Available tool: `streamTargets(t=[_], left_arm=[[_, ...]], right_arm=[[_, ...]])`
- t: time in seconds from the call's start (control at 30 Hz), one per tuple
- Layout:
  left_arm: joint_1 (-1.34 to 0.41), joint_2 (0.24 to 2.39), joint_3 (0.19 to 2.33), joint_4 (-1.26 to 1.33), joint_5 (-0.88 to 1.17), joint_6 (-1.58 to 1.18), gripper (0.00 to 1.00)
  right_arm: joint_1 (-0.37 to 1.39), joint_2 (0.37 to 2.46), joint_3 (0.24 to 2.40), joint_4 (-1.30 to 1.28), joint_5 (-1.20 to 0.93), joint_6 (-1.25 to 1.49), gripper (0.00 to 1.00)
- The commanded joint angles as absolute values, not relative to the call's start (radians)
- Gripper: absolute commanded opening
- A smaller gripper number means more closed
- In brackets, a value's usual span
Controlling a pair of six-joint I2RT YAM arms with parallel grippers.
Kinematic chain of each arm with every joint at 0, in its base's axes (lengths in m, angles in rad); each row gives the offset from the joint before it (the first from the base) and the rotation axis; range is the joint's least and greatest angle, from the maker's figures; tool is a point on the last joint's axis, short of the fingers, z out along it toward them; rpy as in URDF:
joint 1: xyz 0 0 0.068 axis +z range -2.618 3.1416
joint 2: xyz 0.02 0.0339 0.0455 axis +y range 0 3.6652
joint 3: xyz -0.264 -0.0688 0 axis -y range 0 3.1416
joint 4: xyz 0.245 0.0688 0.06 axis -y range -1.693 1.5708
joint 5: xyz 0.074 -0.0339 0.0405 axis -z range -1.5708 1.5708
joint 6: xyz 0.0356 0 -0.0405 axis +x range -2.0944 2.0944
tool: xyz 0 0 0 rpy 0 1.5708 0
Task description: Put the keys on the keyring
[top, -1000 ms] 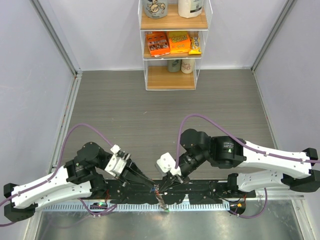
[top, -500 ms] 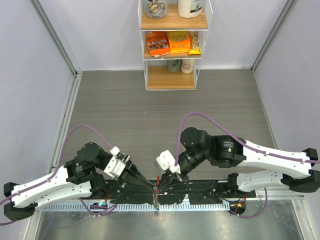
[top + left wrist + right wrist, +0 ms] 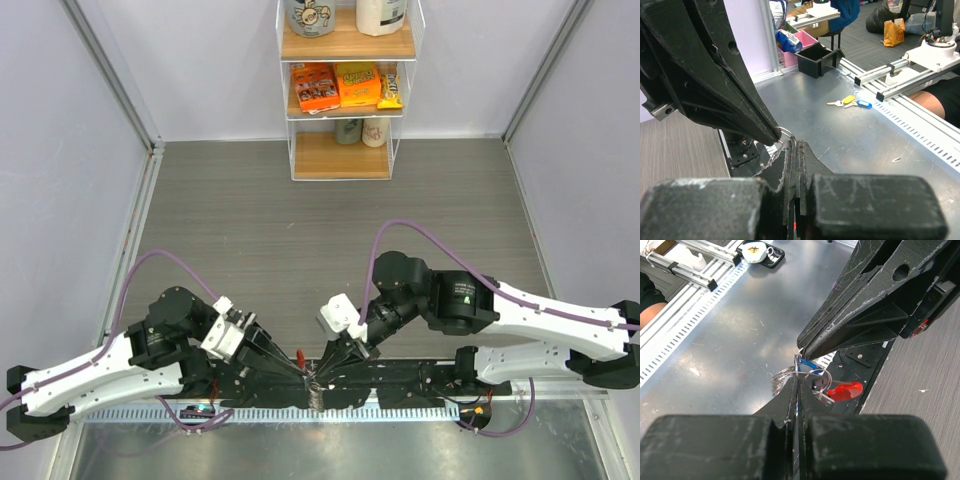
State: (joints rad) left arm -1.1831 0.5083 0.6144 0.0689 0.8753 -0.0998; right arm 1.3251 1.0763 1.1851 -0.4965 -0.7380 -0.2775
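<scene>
Both grippers meet tip to tip over the near table edge. My right gripper (image 3: pixel 320 374) (image 3: pixel 797 374) is shut on the keyring (image 3: pixel 819 377), a thin silvery ring whose loops stick out on both sides of its tip. The red fob (image 3: pixel 842 390) (image 3: pixel 299 357) hangs from the ring. My left gripper (image 3: pixel 304 371) (image 3: pixel 794 146) is shut. A blue key head (image 3: pixel 810 364) shows right at its tip in the right wrist view. The ring (image 3: pixel 785 132) touches that tip. Two more small keys (image 3: pixel 852 101), one yellow-green and one blue, lie on the metal surface.
A white shelf unit (image 3: pixel 345 90) with snack boxes stands at the far end of the table (image 3: pixel 300 220). A black bin (image 3: pixel 820 57) and slotted rails (image 3: pixel 910 80) lie on the metal bench (image 3: pixel 850 140). A black phone (image 3: pixel 760 251) lies farther off.
The right wrist has swung a little to the right and both tips have stayed close together. The hanging keyring has risen, and the red fob now shows just left of the tips.
</scene>
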Motion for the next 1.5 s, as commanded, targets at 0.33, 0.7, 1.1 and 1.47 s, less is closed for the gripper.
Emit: streamTargets(t=[0.33, 0.7, 1.1, 1.47], left_arm=[[-1.190, 0.520, 0.617, 0.086, 0.824, -0.092, 0.00], [-1.190, 0.538, 0.617, 0.098, 0.775, -0.107, 0.02], [-1.190, 0.558, 0.635, 0.058, 0.614, -0.143, 0.24], [-1.192, 0.505, 0.647, 0.069, 0.364, -0.184, 0.51]], right_arm=[[1.315, 0.931, 1.086, -0.269, -0.604, -0.176, 0.05], [1.315, 0.856, 1.002, -0.121, -0.460, -0.123, 0.05], [1.316, 0.753, 0.934, -0.040, -0.402, -0.121, 0.06], [1.335, 0.695, 0.893, -0.015, -0.347, -0.124, 0.06]])
